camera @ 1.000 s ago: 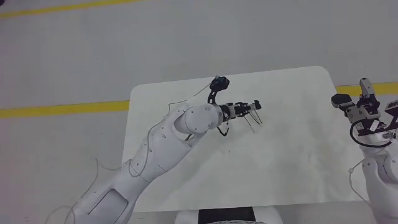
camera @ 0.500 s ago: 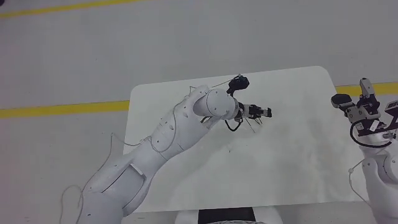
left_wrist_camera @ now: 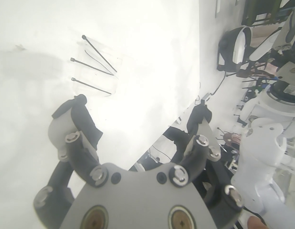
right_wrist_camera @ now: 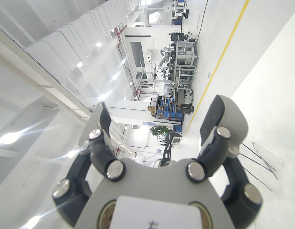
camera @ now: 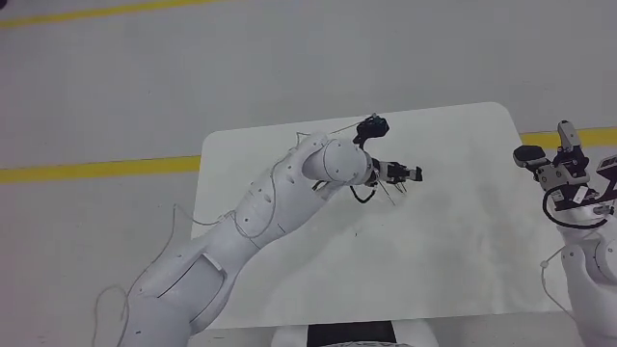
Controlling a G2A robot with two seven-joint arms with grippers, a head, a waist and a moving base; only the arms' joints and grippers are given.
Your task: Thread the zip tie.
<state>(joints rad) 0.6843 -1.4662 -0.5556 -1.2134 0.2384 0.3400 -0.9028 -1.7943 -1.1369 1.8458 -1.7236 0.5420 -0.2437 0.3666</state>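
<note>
Swung forward and toward the right of the top view over the last second, the left arm has barely shifted in the latter half of it. Its left gripper (left_wrist_camera: 139, 108) hangs over the middle of that frame, fingers spread wide and holding nothing. Just beyond the fingertips, three thin black plastic zip ties (left_wrist_camera: 92, 67) lie flat on the white table (camera: 463, 251), untouched. They sit close to one another, and the pointed ends of two nearly meet. A finer curved strand lies among them, and I cannot tell what it is. Far off at the right edge of the frame, the right gripper (right_wrist_camera: 160, 115) is held up beside the table's corner, also wide open and empty, well apart from the ties.

Trouble most likely starts with the pick. Ties this thin and flat give the pads little to catch, so a closing grip may skid on the tabletop. It may also scoop two at once, given how close they lie. Coming down this wide, one finger could nudge a neighbouring tie out of line. Threading then needs the far arm brought across.
</note>
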